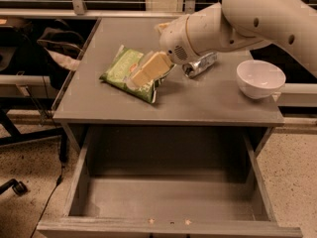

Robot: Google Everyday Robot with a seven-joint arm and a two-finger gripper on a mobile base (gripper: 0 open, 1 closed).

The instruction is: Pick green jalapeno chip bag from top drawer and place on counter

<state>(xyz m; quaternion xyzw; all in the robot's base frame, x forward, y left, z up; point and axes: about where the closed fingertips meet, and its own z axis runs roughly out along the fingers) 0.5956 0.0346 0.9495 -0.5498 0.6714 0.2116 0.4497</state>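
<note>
The green jalapeno chip bag point(125, 69) lies tilted on the left-middle of the grey counter point(213, 100), its lower edge resting on the surface. My gripper point(150, 69) reaches in from the right, and its cream fingers point(157, 63) are open at the bag's right end. The top drawer point(168, 197) is pulled fully open below the counter, and its inside shows nothing in it.
A silver can point(200, 64) lies on the counter just behind my wrist. A white bowl point(260, 78) stands at the counter's right side. A dark chair and bags point(54, 43) stand to the left of the cabinet. A window rail runs along the back.
</note>
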